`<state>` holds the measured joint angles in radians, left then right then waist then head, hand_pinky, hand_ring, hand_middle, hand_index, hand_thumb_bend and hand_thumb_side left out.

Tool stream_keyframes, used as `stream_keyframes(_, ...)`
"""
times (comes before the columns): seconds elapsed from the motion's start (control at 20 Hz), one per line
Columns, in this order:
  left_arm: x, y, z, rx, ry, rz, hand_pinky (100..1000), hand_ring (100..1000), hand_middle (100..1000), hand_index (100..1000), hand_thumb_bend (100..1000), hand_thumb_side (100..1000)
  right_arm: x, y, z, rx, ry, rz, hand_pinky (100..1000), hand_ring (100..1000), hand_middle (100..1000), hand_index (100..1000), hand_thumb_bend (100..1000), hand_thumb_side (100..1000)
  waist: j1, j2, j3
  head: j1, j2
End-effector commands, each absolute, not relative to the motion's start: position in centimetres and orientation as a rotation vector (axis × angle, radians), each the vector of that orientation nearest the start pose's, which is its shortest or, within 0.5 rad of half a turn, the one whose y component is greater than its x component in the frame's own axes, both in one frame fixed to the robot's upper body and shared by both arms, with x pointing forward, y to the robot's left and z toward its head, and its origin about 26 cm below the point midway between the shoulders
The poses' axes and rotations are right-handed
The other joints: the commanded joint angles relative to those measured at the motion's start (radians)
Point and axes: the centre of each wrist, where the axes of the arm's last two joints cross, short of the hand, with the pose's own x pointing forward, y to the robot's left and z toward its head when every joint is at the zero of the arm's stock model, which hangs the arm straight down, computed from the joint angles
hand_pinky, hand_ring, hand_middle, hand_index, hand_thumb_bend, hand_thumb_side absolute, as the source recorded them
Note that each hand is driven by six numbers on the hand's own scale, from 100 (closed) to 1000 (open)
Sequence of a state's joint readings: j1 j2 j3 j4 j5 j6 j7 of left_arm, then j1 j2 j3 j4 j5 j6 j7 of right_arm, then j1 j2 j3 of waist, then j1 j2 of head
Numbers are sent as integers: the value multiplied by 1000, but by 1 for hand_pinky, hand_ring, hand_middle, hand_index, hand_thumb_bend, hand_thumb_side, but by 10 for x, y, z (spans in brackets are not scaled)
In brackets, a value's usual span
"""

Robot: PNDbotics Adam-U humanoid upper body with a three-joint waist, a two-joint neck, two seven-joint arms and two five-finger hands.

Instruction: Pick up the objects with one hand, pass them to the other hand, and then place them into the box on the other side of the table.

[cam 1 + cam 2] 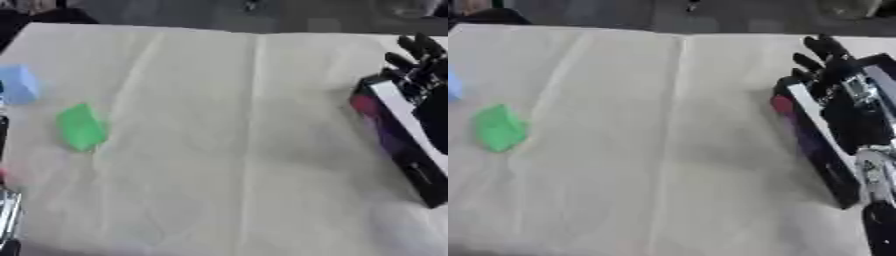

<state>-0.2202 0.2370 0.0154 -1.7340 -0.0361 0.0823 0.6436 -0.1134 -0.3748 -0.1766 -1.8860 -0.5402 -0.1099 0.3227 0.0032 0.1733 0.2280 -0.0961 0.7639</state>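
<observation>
The right hand (pixel 846 95) covers part of the dark open box (pixel 811 145); a red blur on its outer side is unidentifiable, the pale blue block (pixel 17 85) is edge-cropped, the crumpled green object (pixel 81 127) is blurred

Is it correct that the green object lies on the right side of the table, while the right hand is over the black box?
Not quite: the green object lies on the left side, as the left eye view shows. The right hand is indeed over the black box.
</observation>
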Motion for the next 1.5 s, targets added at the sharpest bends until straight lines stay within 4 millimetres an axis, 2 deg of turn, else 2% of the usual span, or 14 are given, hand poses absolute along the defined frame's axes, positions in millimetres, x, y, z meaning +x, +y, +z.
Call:
stream_keyframes(0.05, 323, 278, 119, 644, -1922, 356, 749, 690, 677, 753, 560, 589, 284, -342, 152, 316, -2162, 275, 1000, 990, 1000, 1000, 100, 595, -12, -5, 1, -3, 0)
stream_keyframes(0.4, 325, 280, 126, 652, -1944, 367, 751, 692, 680, 758, 561, 589, 284, -344, 154, 301, -2172, 267, 1000, 1000, 1000, 1000, 100, 594, -12, -2, 3, -3, 5)
stream_keyframes(0.6, 327, 290, 138, 702, -1957, 306, 755, 697, 685, 765, 564, 589, 284, -346, 153, 284, -2166, 280, 1000, 1000, 1000, 1000, 100, 596, -10, -1, 8, 2, 6)
stream_keyframes(0.65, 329, 294, 143, 720, -1959, 279, 758, 699, 686, 768, 570, 589, 283, -346, 153, 279, -2165, 284, 1000, 1000, 1000, 1000, 100, 595, -9, -1, 9, 3, 6)
stream_keyframes(0.7, 330, 299, 149, 741, -1958, 248, 759, 700, 686, 769, 521, 692, 283, -347, 153, 274, -2165, 291, 1000, 1000, 1000, 1000, 100, 615, -9, 0, 10, 4, 6)
stream_keyframes(0.75, 332, 304, 156, 772, -1961, 209, 761, 702, 686, 771, 577, 586, 282, -348, 154, 270, -2168, 301, 1000, 1000, 1000, 1000, 100, 591, -8, 1, 10, 5, 6)
stream_keyframes(1.1, 350, 341, 203, 886, -1859, -1, 773, 716, 694, 786, 605, 574, 276, -352, 161, 242, -2198, 345, 1000, 1000, 1000, 1000, 100, 578, -6, 10, 7, 53, 5)
stream_keyframes(1.35, 366, 371, 231, 958, -1689, -178, 800, 744, 721, 818, 622, 560, 274, -353, 165, 238, -2211, 363, 1000, 1000, 1000, 1000, 100, 572, -5, 13, -1, 80, 0)
stream_keyframes(1.5, 370, 385, 242, 981, -1576, -319, 822, 769, 749, 839, 620, 560, 272, -353, 166, 235, -2213, 375, 1000, 1000, 1000, 1000, 100, 568, -2, 14, -5, 92, 1)
